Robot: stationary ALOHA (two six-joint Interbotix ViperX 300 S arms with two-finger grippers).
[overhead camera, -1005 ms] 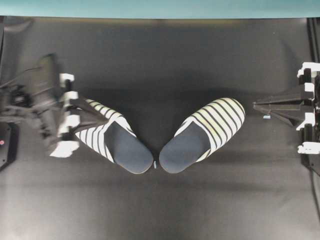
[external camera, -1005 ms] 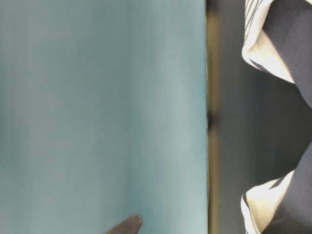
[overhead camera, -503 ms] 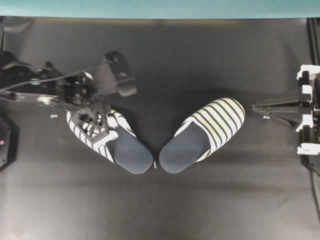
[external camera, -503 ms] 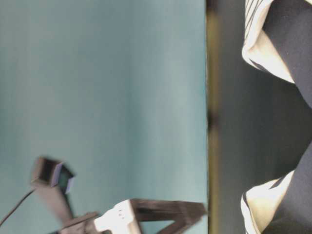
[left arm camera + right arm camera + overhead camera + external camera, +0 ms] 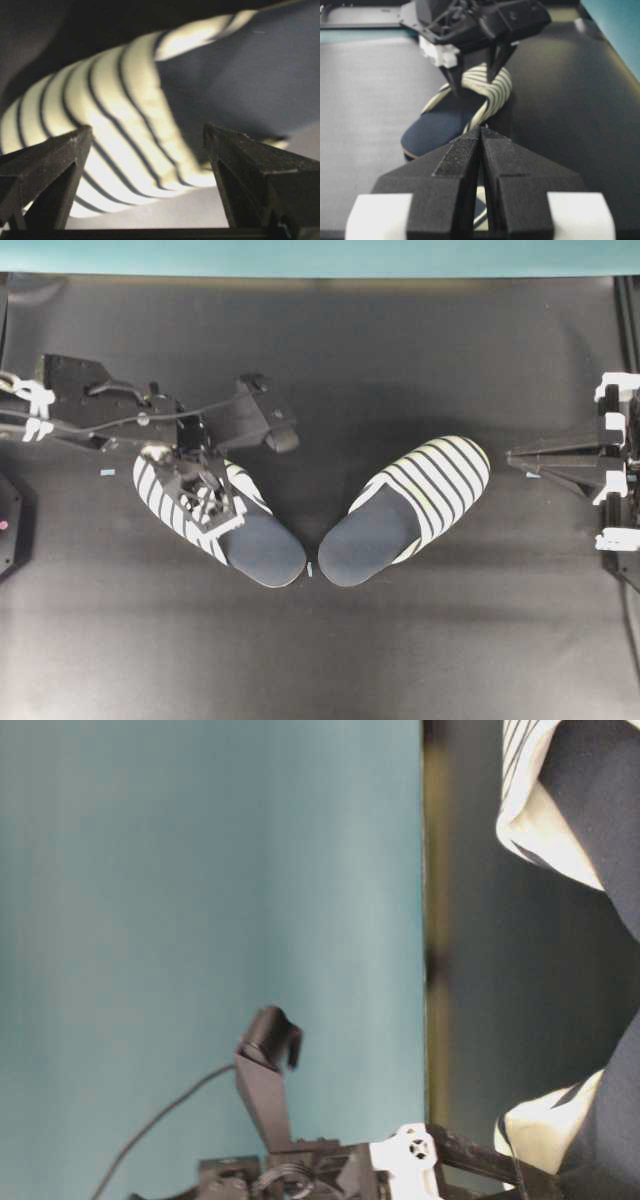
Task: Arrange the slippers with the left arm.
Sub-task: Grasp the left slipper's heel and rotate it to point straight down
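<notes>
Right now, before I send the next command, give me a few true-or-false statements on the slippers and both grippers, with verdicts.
1. The left gripper is open, above the striped toe cover of the left slipper. True.
2. The right gripper is holding the right slipper. False: it is shut on nothing and sits apart from that slipper, at the right edge of the table.
3. The two slippers lie with their heels near each other and their toes pointing apart. True.
4. One slipper is flipped upside down. False: both show their navy insoles facing up.
5. The slippers lie parallel, side by side. False: they form a V.
</notes>
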